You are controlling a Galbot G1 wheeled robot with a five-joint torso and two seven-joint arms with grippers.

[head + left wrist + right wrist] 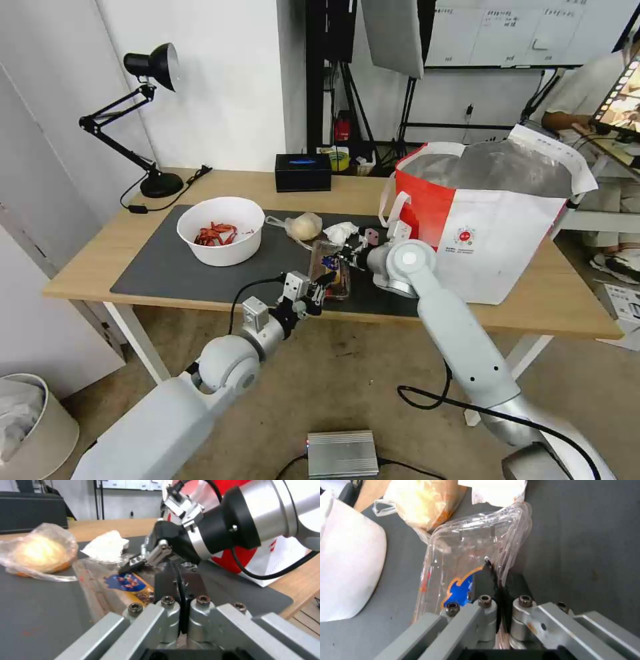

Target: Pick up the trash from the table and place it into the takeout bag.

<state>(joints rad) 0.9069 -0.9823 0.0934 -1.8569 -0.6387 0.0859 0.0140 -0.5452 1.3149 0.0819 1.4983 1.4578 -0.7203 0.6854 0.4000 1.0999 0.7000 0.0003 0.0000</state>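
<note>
A clear clamshell tray (341, 285) with a blue label lies on the dark mat (173, 270) of the table (100, 260). My right gripper (347, 257) is shut on the tray's (466, 545) long edge, and clear plastic runs between its fingers (495, 572). My left gripper (325, 279) is shut, its black tips (180, 575) at the tray's (100, 580) near end. Beyond lie the crumpled tissue (340, 232), the baggie with a yellowish lump (303, 225) and the white bowl of red scraps (220, 247). The red-and-white takeout bag (500, 240) stands open on the right.
A black desk lamp (153, 120) stands at the table's far left corner. A black box (303, 172) sits at the back edge. On the floor are a white bin (27, 427) and a silver box (342, 453). My right forearm crosses the table's front edge.
</note>
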